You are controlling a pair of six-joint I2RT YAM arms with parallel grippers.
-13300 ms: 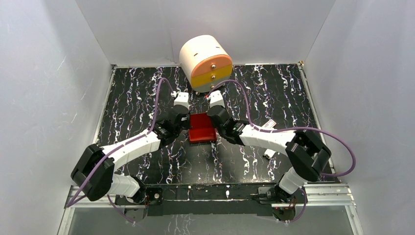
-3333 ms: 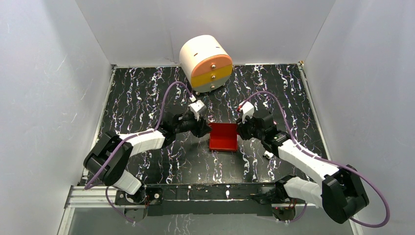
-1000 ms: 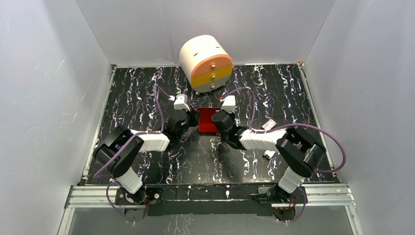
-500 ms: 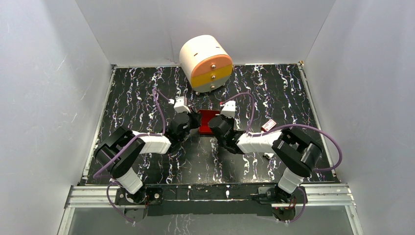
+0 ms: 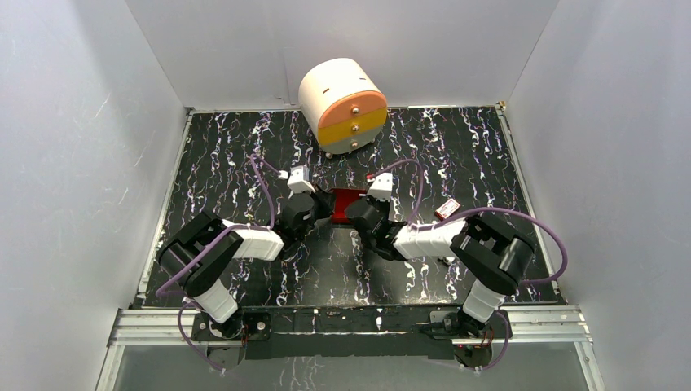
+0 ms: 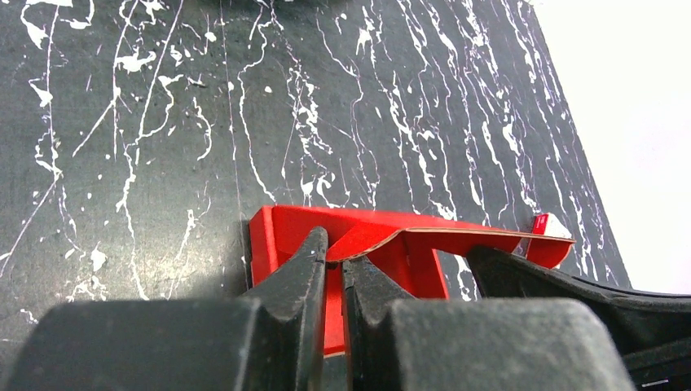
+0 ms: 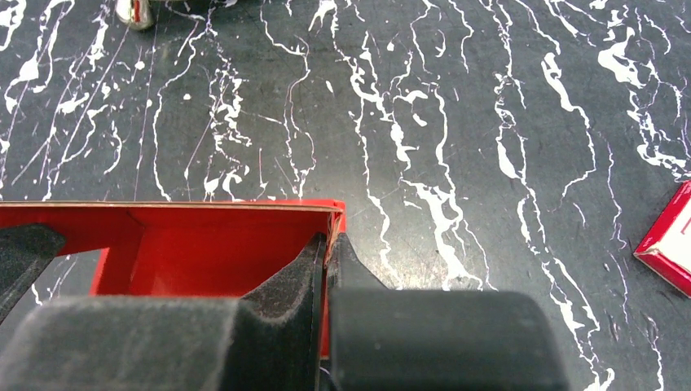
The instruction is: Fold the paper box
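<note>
Paper box (image 5: pixel 341 197) mid tabletop (image 5: pixel 228 163), near drawer unit (image 5: pixel 342 106). L pincer (image 6: pixel 334 259) nips left wall, R pincer (image 7: pixel 327 243) nips right wall. Arms crowd closer than sec ago: walls up, fold not done yet.

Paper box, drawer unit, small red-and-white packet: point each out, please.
paper box (image 7: pixel 212 252), right wrist view, inner red wall.
drawer unit (image 5: pixel 352 110), top external view, orange front band.
red-and-white packet (image 7: pixel 672 240), right wrist view, corner at the right edge.

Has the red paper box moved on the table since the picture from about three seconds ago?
Yes. In the top view the paper box now lies nearer the round drawer unit and slightly further left.
</note>
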